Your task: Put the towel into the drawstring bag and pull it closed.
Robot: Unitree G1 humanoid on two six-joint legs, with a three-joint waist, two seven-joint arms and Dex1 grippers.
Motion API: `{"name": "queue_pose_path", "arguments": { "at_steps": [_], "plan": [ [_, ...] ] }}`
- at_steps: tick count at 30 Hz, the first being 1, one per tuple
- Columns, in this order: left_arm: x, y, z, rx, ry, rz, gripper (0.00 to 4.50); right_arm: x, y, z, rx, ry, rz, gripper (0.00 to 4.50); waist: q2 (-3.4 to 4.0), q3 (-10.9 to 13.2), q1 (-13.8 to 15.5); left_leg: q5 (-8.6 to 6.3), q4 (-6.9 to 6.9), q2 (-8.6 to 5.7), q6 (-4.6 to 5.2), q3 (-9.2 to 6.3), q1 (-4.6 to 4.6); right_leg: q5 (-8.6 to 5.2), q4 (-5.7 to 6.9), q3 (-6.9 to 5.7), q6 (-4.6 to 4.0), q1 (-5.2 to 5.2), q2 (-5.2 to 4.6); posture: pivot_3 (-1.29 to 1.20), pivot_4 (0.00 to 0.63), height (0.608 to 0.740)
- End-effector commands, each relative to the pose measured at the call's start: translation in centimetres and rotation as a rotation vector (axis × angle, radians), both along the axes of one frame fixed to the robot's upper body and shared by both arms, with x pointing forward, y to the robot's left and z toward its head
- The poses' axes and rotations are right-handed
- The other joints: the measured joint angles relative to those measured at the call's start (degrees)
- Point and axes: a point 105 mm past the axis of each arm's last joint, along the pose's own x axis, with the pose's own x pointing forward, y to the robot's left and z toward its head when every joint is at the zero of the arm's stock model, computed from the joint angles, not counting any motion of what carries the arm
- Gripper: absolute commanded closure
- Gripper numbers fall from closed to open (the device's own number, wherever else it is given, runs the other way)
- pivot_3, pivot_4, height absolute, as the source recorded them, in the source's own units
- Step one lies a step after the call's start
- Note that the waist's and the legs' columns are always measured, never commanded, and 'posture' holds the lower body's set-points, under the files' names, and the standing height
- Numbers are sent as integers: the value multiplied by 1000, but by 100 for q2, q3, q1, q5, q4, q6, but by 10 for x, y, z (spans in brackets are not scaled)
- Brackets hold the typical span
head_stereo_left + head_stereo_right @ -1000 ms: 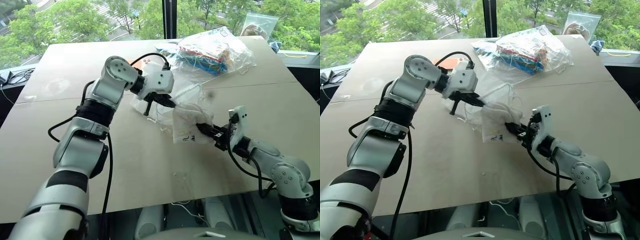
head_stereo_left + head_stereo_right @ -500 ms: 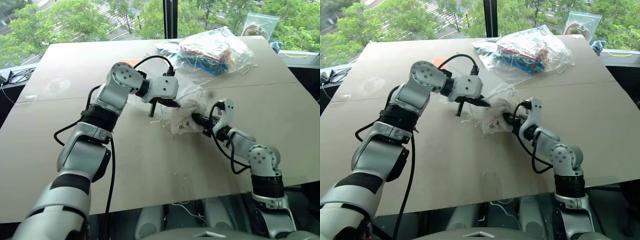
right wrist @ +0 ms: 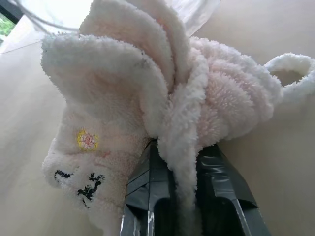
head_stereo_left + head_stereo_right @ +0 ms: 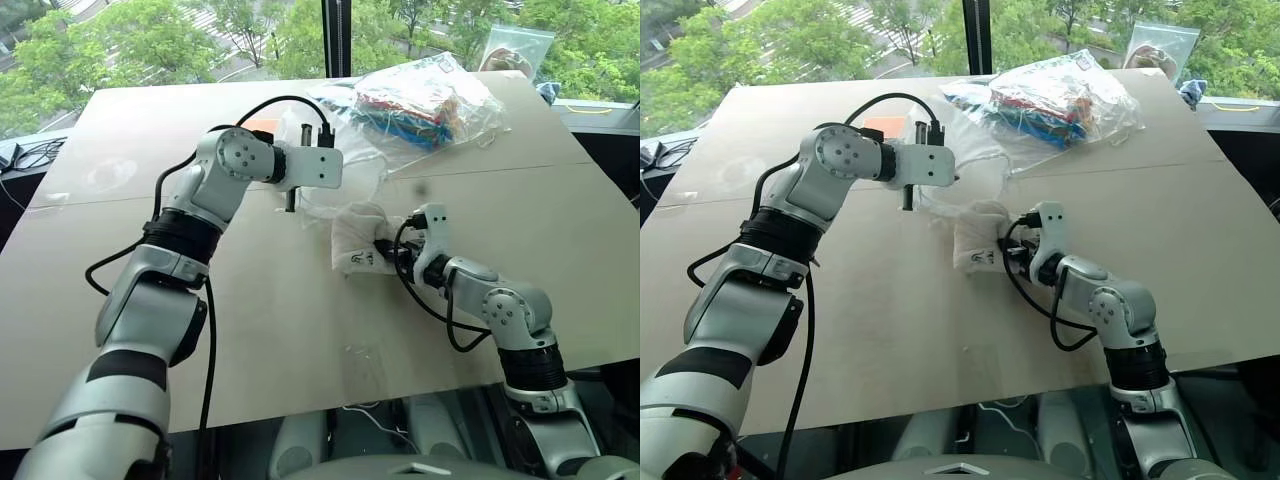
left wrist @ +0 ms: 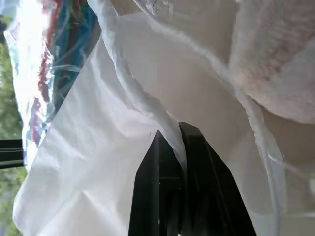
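Now clamped in right gripper [image 4: 385,250], towel [image 4: 357,237] just below bag [image 4: 345,180] mouth, itself pinched by left gripper [image 5: 179,140].

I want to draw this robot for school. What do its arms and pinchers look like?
Both arms are chunky silver-grey and white shells with rounded joints, black bands and loose black cables looping outside. The left gripper and the right gripper each have two flat black fingers tapering toward the tips.
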Motion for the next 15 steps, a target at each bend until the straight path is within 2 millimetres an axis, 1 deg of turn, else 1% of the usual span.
{"name": "queue_pose_path", "arguments": {
  "at_steps": [1, 2, 3, 5, 6, 7, 8, 10, 11, 14, 15],
  "plan": [
    [-14, 11, 3, 53, -77, -134, 4500, -15, -2, 28, 88, -98, 80, 4469, 0, 0, -5, 0, -2, 0, 0, 1, 0, 0, -1, 1, 0, -1, 0, 0, 150, 740],
    [-20, 15, 3, 52, -50, -172, 4500, -22, -4, 34, 113, -114, 108, 4469, 1, 0, -2, 0, -4, 0, 0, 1, 0, 0, -2, 1, 0, -1, 0, 0, 150, 740],
    [-18, 22, 7, 81, -54, -172, 4500, -33, -7, 39, 121, -144, 155, 4469, 0, 0, -1, 0, -7, 1, 0, 1, -1, 0, -3, -1, -1, -3, 0, 0, 150, 740],
    [-18, 41, 10, 183, -5, -166, 4500, -57, -12, 49, 140, -183, 260, 4469, 1, 2, 37, 0, -6, 1, 0, -3, -6, 0, -5, -10, 0, -3, -1, 0, 150, 740],
    [-14, 48, 16, 224, -18, -147, 4500, -64, -15, 51, 140, -187, 282, 4469, -1, 3, 32, 0, -4, 1, 0, -7, -8, 0, -9, -16, 0, -1, -1, 0, 150, 740],
    [-9, 51, 24, 233, -47, -124, 4500, -68, -18, 51, 135, -188, 294, 4469, -6, 6, 31, 0, -5, 0, 0, -6, -8, 0, -13, -17, 0, 1, 0, 0, 150, 740],
    [-3, 50, 33, 225, -88, -100, 4500, -72, -20, 51, 124, -189, 306, 4469, -8, 5, 30, 0, -4, -1, 0, -7, -9, 0, -14, -17, 1, 2, -1, 0, 150, 740],
    [4, 46, 44, 200, -147, -74, 4500, -76, -21, 51, 114, -189, 318, 4469, -10, 4, 60, 0, 0, -4, 0, -7, -9, 0, -17, -19, 2, 10, -2, 0, 150, 740],
    [8, 39, 50, 156, -197, -63, 4500, -75, -22, 51, 115, -191, 301, 4469, -9, 3, 67, 0, 1, -3, 0, -9, -6, -1, -19, -20, 4, 15, -3, 0, 150, 740],
    [16, 23, 53, 26, -285, -38, 4500, -67, -26, 50, 118, -205, 216, 4469, -9, 2, 60, -1, 2, -1, 1, -12, 8, -1, -26, -22, 7, 32, -5, 0, 150, 740],
    [17, 21, 52, -9, -294, -25, 4500, -65, -26, 50, 121, -209, 189, 4469, -9, 2, 51, -1, 2, 0, 1, -12, 9, 1, -26, -22, 7, 32, -5, 0, 150, 740]
  ]
}}
